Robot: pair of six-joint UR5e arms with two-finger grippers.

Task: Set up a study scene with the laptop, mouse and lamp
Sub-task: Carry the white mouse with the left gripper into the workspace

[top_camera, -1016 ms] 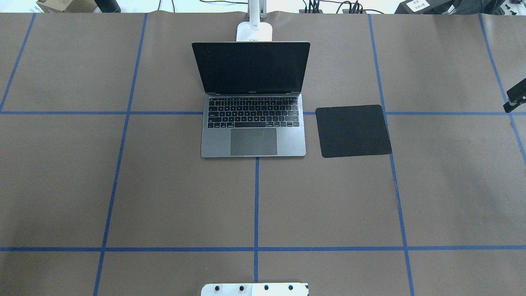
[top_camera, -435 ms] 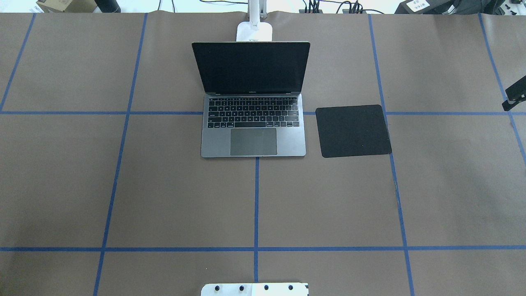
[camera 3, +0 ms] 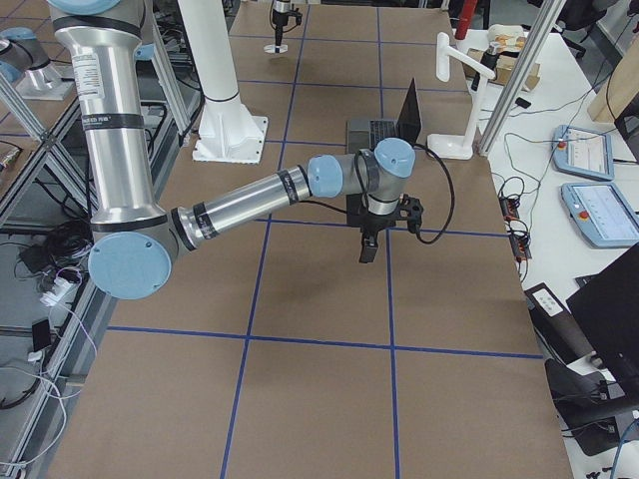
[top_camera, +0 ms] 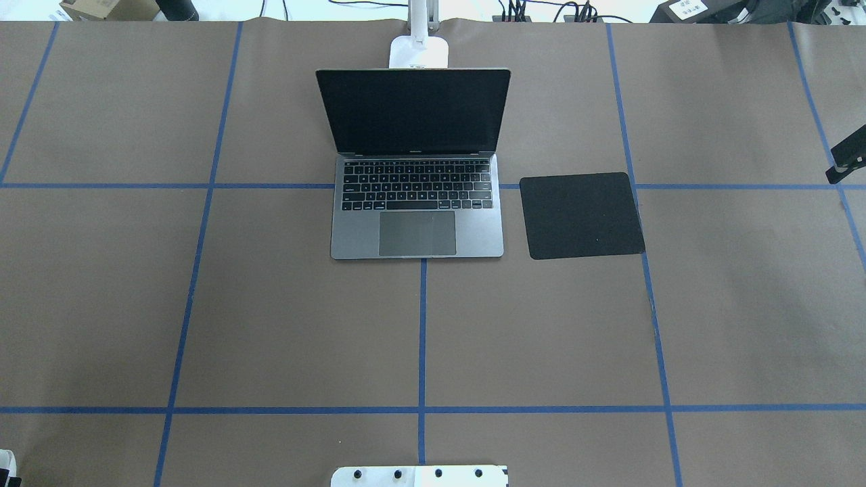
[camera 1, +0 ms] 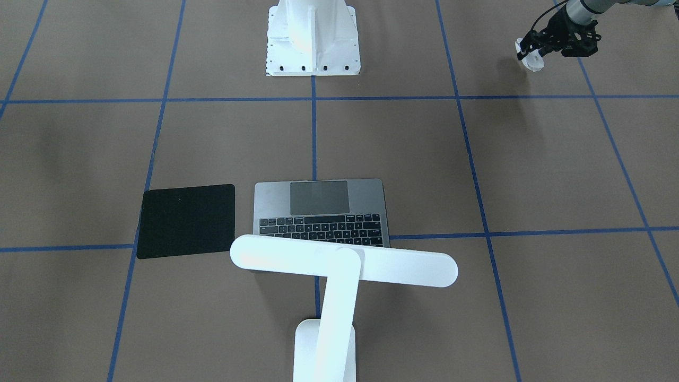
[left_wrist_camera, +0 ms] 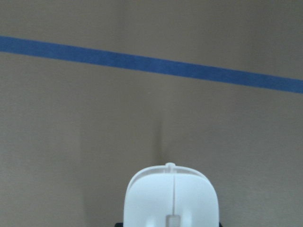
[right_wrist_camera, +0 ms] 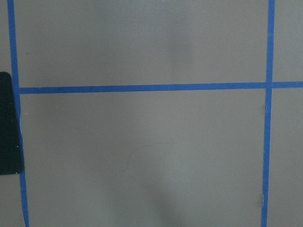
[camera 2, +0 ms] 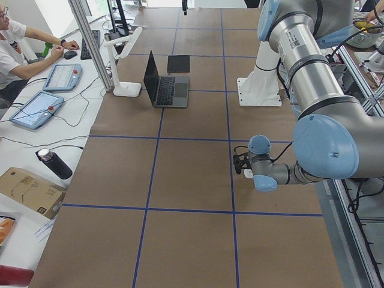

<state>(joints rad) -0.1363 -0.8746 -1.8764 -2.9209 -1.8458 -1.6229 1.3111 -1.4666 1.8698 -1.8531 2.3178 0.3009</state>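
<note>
The laptop (top_camera: 416, 203) stands open at the table's far middle, screen dark; it also shows in the front-facing view (camera 1: 321, 212). The white lamp (camera 1: 339, 265) stands behind it, its bar head over the keyboard's far edge, its base (top_camera: 419, 52) at the table's back. My left gripper (camera 1: 534, 52) is shut on the white mouse (camera 1: 532, 60), held just above the table at my near left; the left wrist view shows the mouse (left_wrist_camera: 171, 196) between the jaws. My right gripper (top_camera: 846, 162) hangs at the right edge of the overhead view; I cannot tell if it is open.
A black square mat (top_camera: 580, 215) lies flat just right of the laptop, nothing on it. The white robot pedestal (camera 1: 313, 37) is bolted at the near middle. Blue tape lines grid the brown table. Operators' tablets and cables lie beyond the far edge.
A sliver of my left gripper with the mouse has come into the overhead view's bottom left corner. The right gripper has stayed at the right edge.
</note>
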